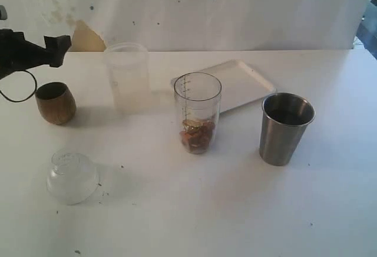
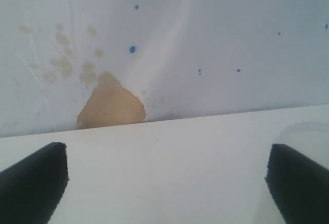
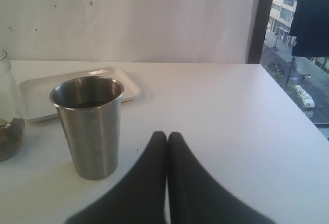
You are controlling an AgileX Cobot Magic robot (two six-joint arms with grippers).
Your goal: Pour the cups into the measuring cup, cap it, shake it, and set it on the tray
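Two cups are flanking the measuring cup [image 1: 197, 112], which is standing mid-table just in front of the tray [image 1: 244, 80] and holding brownish bits, so pouring seems to be the step in hand. The left gripper [image 2: 165, 165] is hanging wide open and empty near the wooden cup [image 1: 55, 102]. The right gripper [image 3: 167, 141] is sitting shut on nothing beside the steel tumbler [image 3: 88, 126]. Its jaws are probably needing to open around that tumbler next. Graduation marks are showing on the measuring cup, but no figures or brand are reading clearly.
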